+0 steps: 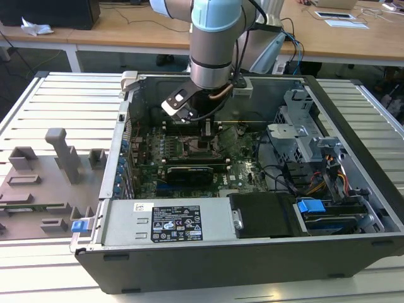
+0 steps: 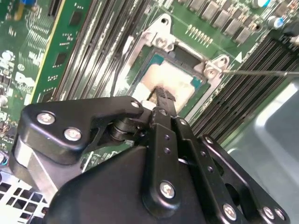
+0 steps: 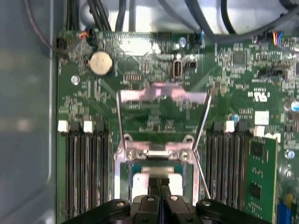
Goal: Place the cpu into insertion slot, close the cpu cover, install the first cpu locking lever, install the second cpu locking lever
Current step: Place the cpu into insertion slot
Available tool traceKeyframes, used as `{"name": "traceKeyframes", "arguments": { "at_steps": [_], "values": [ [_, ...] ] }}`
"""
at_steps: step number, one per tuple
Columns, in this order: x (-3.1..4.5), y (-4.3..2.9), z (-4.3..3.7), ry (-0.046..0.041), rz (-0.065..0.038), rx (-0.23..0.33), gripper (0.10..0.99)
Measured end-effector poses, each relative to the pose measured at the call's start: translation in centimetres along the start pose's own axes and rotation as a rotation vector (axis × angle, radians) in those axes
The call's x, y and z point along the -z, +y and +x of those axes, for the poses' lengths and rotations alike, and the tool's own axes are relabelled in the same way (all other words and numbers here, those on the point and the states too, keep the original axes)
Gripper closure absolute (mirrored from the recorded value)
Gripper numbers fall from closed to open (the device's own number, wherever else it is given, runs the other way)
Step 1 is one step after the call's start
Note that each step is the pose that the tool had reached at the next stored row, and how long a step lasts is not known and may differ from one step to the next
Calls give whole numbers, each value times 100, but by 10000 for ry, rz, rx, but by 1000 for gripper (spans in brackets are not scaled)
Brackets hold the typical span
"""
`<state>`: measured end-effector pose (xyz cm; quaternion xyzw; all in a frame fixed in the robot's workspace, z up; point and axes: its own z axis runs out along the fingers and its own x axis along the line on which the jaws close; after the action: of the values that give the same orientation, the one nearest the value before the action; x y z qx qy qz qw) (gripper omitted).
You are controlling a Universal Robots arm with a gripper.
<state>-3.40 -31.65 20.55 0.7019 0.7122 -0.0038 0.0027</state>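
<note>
Gripper (image 1: 205, 128) fingers are pressed together, tips at the cpu (image 2: 170, 81), which sits in the insertion slot (image 1: 203, 145) at mid-frame in the exterior view (the cpu cover (image 3: 163, 93) stands raised). At lower left lie grey moulded fixtures (image 1: 38, 183). A white printed label (image 1: 167, 222), too small to read, sits on the power supply. Memory slots (image 3: 84, 172) flank the socket closely, and a drive cage (image 1: 309, 136) crowds the right.
</note>
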Motion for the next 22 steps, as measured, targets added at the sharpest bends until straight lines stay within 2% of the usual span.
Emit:
{"name": "traceKeyframes", "arguments": {
  "at_steps": [2, 4, 9, 10, 12, 13, 19, 22],
  "values": [
    [12, 10, 1, 5, -3, 0, 980],
    [122, 14, -1, 0, -1, -2, 980],
    [298, 15, -2, -3, -1, -1, 980],
    [348, 15, -3, -2, -1, -1, 980],
    [575, 14, -5, -2, 0, -1, 980],
    [635, 14, -6, -3, -1, 0, 980],
    [833, 14, -7, -3, 0, -1, 980],
    [899, 14, -8, -3, 0, -1, 980]
  ]
}}
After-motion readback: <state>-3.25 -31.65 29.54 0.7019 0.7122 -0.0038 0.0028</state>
